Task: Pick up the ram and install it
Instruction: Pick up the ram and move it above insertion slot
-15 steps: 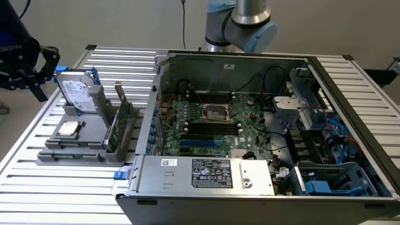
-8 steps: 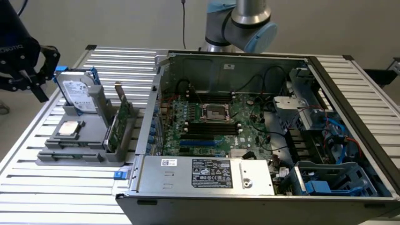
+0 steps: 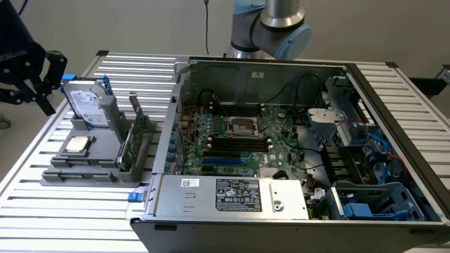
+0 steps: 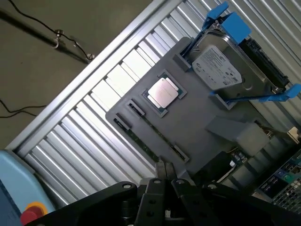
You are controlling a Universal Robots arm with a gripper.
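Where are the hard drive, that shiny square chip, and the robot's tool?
hard drive (image 4: pixel 220 70), wrist view, middle of its white label.
square chip (image 4: pixel 162 92), wrist view, centre of its silver lid.
tool (image 4: pixel 164 170), wrist view, between its closed fingertips.

Exterior camera: high and set back, angled down over the open grey metal computer case (image 3: pixel 295 74) on the slatted aluminium table (image 3: pixel 70 221). Wrist camera: close overhead, looking down past the black gripper (image 4: pixel 164 172). Both views take in the grey plastic holder tray (image 4: pixel 202 113), the silver hard drive with blue rails (image 3: pixel 88 105), and the table slats.
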